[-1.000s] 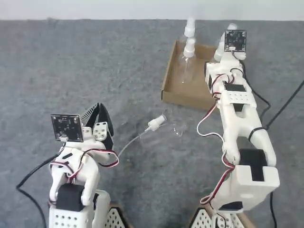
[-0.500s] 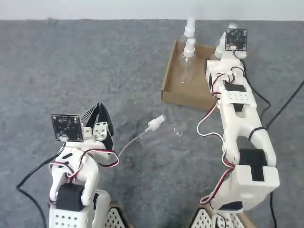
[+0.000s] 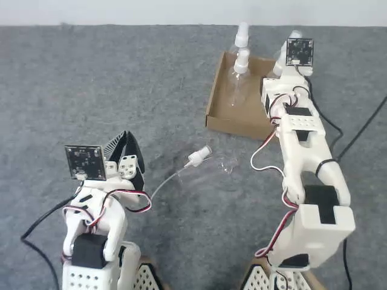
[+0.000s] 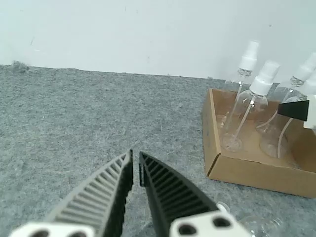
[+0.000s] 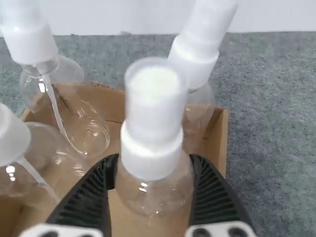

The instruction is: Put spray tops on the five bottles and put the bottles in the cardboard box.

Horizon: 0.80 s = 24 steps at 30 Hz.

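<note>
Nearest to my bases, my left gripper hangs well above the grey felt table, its black ribbed fingers pressed almost together on nothing.

Just beyond it, between my two arms, lie the last loose parts. One is a white spray top with its thin dip tube, on its side. Just beside it is a clear uncapped plastic bottle, also lying down.

Farther out stands the shallow brown cardboard box, open at the top. Within it my right gripper pinches a clear capped bottle at its shoulders, upright, near the box's far right corner. Three more clear bottles with white spray tops stand in the box close around it, which makes four in the box.

Step in hand, as I judge it: setting the fourth bottle down.

Next move: spread the right fingers and lift straight up, so as not to topple the neighbours packed close by. Then bring both grippers to the loose pair, one to steady the bottle and the other to thread the tube into its neck.
</note>
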Each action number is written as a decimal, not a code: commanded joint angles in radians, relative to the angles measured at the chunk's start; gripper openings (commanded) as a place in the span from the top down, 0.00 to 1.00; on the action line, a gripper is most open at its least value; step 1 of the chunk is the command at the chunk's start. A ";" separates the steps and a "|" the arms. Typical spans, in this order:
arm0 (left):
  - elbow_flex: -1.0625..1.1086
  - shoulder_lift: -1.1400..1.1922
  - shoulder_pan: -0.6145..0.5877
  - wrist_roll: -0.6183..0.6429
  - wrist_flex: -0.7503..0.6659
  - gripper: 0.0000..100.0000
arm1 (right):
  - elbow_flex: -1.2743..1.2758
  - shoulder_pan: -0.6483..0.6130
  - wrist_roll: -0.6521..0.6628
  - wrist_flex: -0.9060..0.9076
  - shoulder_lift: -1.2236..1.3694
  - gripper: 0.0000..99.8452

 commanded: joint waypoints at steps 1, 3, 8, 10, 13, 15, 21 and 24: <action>-0.007 -0.011 -0.005 0.009 -0.032 0.99 | -0.044 0.008 0.011 -0.016 0.002 0.99; -0.007 -0.011 -0.005 0.009 -0.032 0.99 | -0.043 0.008 0.015 -0.015 0.002 0.99; -0.007 -0.011 -0.005 0.009 -0.032 0.99 | -0.043 0.008 0.017 -0.015 0.001 0.99; -0.007 -0.011 -0.005 0.009 -0.032 0.99 | -0.043 0.008 0.018 -0.015 -0.001 0.99; -0.007 -0.011 -0.005 0.009 -0.032 0.99 | -0.043 0.008 0.018 -0.015 -0.002 0.99; -0.007 -0.011 -0.005 0.009 -0.032 0.99 | -0.043 0.007 0.018 -0.015 -0.005 0.99; -0.007 -0.011 -0.005 0.009 -0.032 0.99 | -0.043 0.002 0.020 -0.015 -0.005 0.99; -0.007 -0.011 -0.005 0.009 -0.032 0.99 | -0.044 0.002 0.020 0.002 -0.005 0.99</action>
